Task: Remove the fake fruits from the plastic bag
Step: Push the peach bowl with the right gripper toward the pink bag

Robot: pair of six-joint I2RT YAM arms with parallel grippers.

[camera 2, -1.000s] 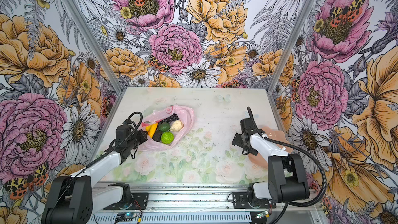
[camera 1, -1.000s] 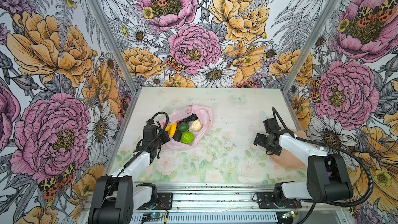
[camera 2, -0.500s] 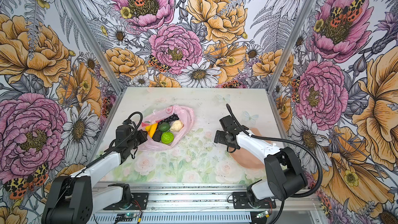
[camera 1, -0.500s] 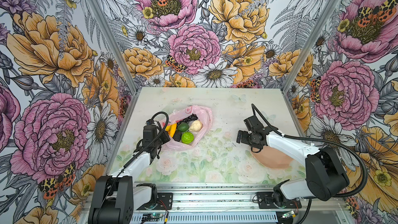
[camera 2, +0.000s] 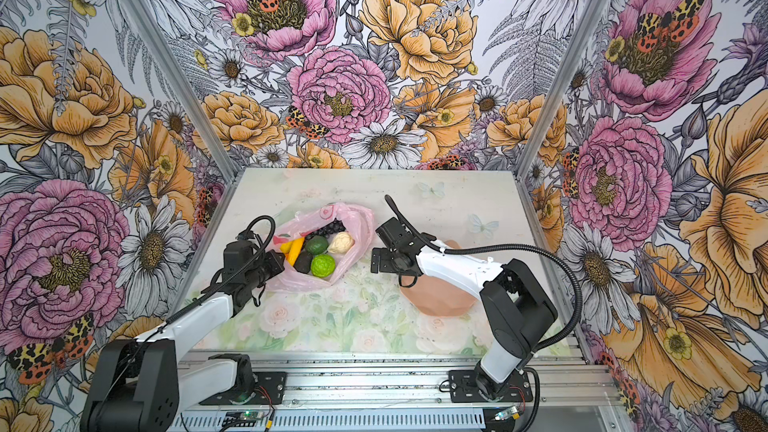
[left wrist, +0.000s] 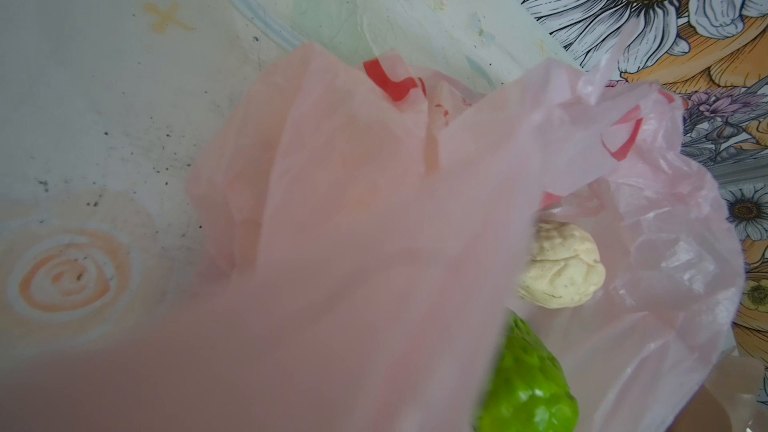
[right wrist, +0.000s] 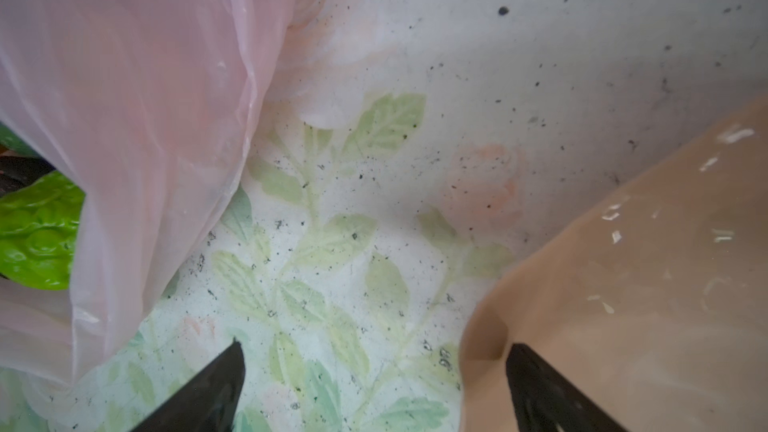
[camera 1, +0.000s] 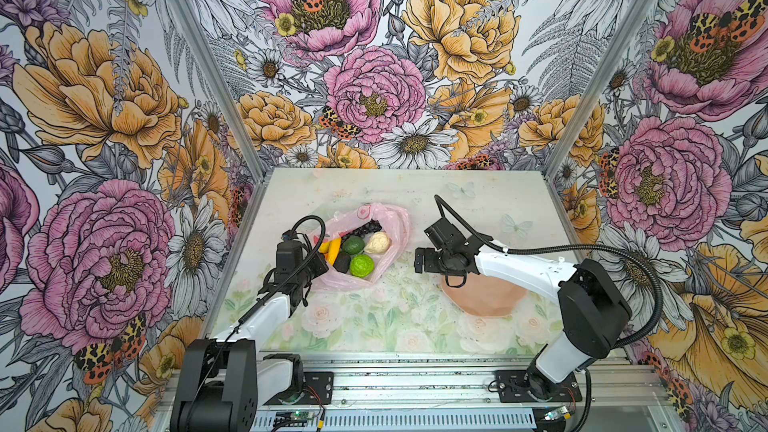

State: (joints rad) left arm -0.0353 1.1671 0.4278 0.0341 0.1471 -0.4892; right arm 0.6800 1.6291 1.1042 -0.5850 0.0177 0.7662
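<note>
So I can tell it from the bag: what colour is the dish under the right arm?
The dish is plain peach, best seen in a top view.

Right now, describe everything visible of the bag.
The bag is thin, crinkly, translucent pink plastic with red prints. It lies slumped on the table, left of centre, its mouth open upward and fruits showing inside. The left tool seems to pinch its left rim, pulling the film taut there.

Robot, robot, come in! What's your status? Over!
Left gripper shut on the plastic bag rim. Right gripper open, empty, between bag and peach dish. Fake fruits all inside bag. Nothing blocking the mouth.
</note>
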